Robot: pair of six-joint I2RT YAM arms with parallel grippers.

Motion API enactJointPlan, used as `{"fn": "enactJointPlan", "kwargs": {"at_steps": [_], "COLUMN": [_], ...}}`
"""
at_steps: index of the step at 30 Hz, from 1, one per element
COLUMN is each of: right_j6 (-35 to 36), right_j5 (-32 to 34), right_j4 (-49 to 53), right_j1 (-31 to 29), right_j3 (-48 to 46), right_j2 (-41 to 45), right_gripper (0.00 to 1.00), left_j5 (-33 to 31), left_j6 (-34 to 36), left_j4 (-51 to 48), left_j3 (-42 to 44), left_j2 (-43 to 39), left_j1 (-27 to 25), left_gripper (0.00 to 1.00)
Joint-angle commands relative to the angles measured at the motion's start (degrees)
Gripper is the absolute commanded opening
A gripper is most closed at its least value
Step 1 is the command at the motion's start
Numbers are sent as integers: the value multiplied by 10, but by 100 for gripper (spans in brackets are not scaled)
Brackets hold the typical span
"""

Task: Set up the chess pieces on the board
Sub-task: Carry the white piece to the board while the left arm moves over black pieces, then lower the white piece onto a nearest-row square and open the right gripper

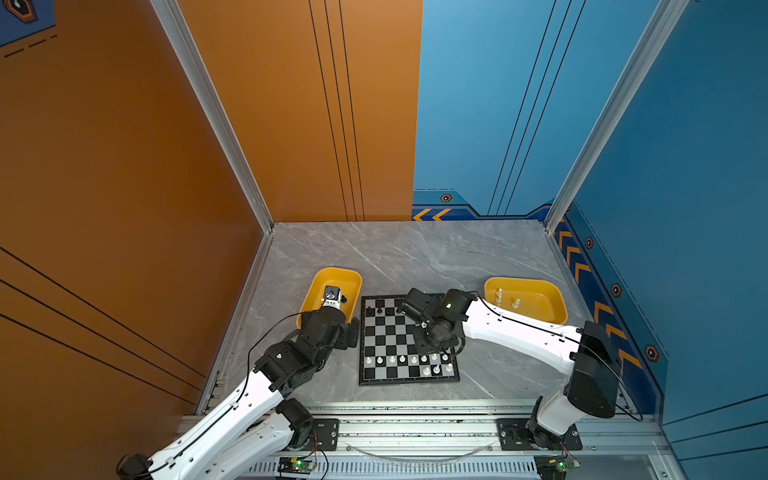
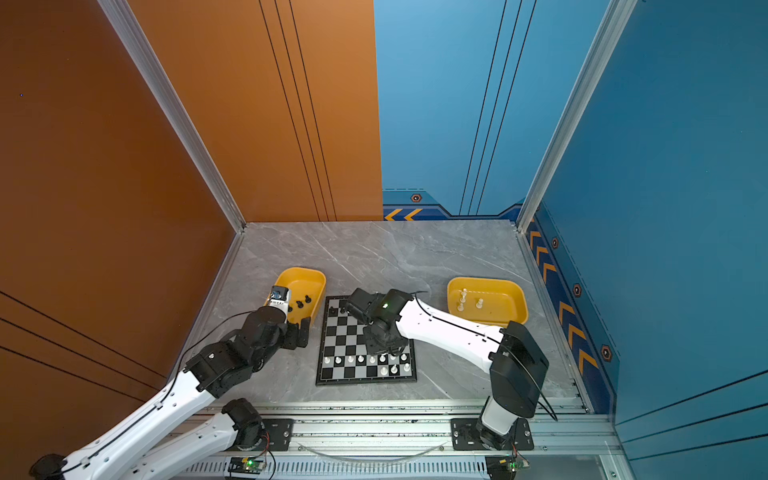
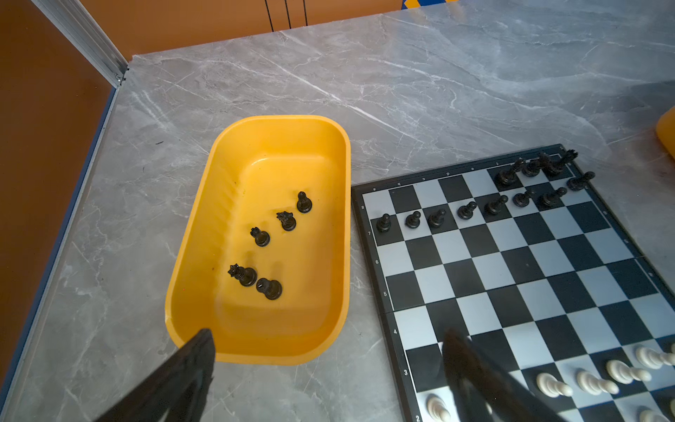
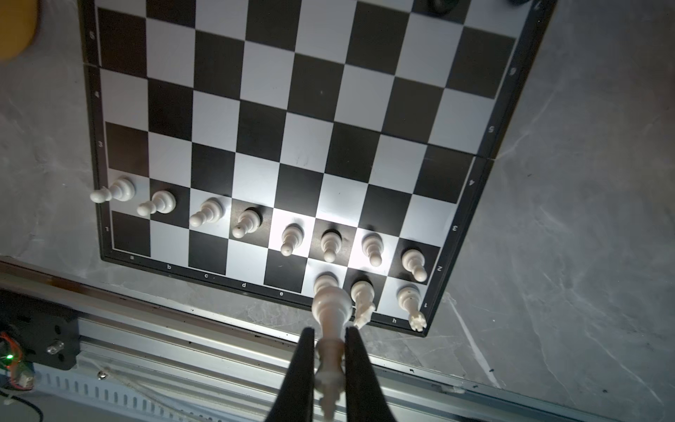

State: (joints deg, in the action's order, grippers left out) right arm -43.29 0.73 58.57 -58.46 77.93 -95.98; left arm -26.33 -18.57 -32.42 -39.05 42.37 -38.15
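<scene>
Your right gripper point(image 4: 330, 330) pinches a glossy white piece point(image 4: 330, 303), likely light and slip-prone, by its slim upper stem at the board's point(image 4: 263, 120) 5 o'clock corner; your left gripper point(image 3: 328, 333) gapes wide, empty.

Grey marble table point(image 1: 415, 257) carries the board point(image 1: 390, 340) and yellow trays point(image 1: 540, 305).

Board point(image 1: 390, 334) between left tray point(image 1: 320, 282) and right tray point(image 1: 540, 305), chess pieces point(image 3: 412, 219) on it and in both
</scene>
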Motion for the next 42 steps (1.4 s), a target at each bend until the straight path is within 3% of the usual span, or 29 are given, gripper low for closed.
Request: {"fn": "enactJointPlan", "kwargs": {"at_steps": [1, 20, 42], "right_j6": [-12, 12, -23], "right_j5": [22, -6, -9], "right_j4": [-6, -16, -69], "right_j1": [-16, -53, -67], "right_j3": [20, 27, -22], "right_j2": [-22, -72, -85], "right_gripper": [12, 12, 13], "left_j5": [10, 1, -10], "left_j6": [-13, -27, -16], "left_j4": [-12, -24, -24], "left_j3": [9, 11, 10], "left_j2": [-5, -30, -46], "left_j1": [5, 4, -9], "left_gripper": [98, 98, 98]}}
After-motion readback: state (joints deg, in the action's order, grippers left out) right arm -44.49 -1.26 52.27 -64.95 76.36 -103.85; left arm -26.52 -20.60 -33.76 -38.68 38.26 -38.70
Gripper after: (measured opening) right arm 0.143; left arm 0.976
